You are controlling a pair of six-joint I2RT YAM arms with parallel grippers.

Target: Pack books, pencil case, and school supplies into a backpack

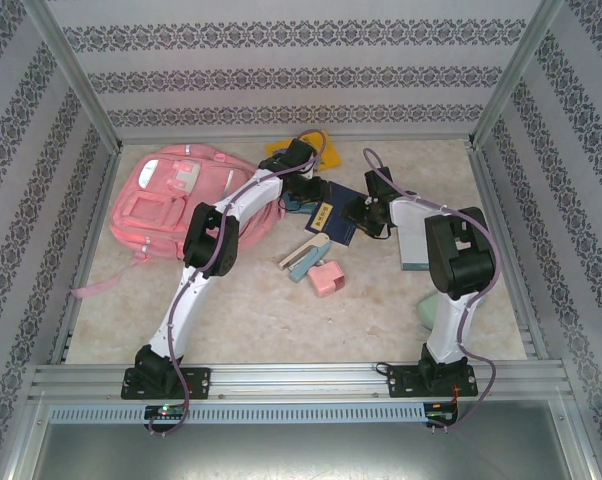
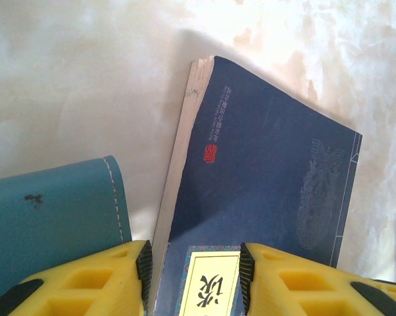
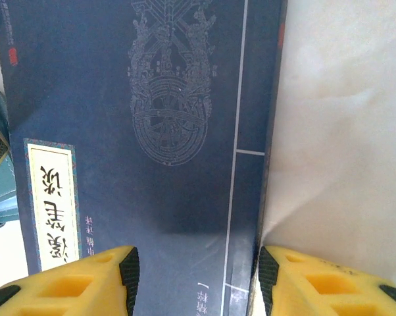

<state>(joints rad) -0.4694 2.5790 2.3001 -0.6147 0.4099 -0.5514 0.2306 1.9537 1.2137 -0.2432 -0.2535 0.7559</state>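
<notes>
- I see the pink backpack (image 1: 166, 205) lying at the far left of the table (image 1: 231, 320).
- A navy book (image 1: 333, 218) lies flat near its right side.
- My left gripper (image 2: 196, 273) hovers half-open over the book's yellow label (image 2: 208, 289).
- My right gripper (image 3: 197, 273) hangs half-open over the book's edge.

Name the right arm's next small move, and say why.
Probably lower the right pincer and close it on the navy book's edge. Its jaws stand open just above the book, one over the cover and the other at that edge.
</notes>
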